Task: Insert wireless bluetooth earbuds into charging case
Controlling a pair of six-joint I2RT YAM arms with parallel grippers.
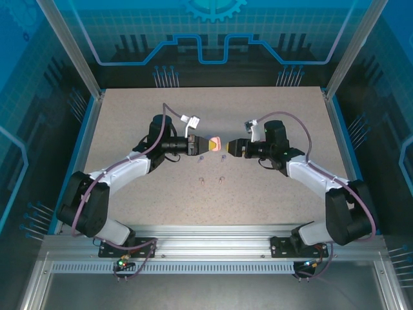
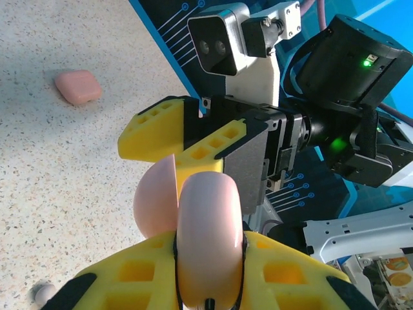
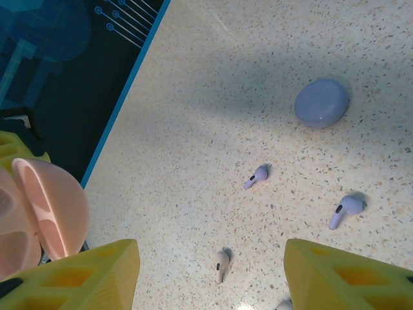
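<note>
My left gripper (image 1: 205,145) is shut on an open pink charging case (image 1: 216,141), held above the table's middle; the case (image 2: 208,226) sits lid-open between its yellow fingers (image 2: 116,274). Facing it, my right gripper (image 1: 232,148) stands open and empty, just short of the case (image 3: 40,216). Below the right gripper (image 3: 210,261) lie two purple earbuds (image 3: 257,175) (image 3: 345,210) on the table. Two more earbuds (image 1: 202,181) (image 1: 221,180) lie nearer the arm bases.
A closed purple case (image 3: 321,103) rests on the speckled table beyond the purple buds. A closed salmon case (image 2: 78,86) lies apart on the table (image 1: 129,116). Blue walls and metal posts ring the table.
</note>
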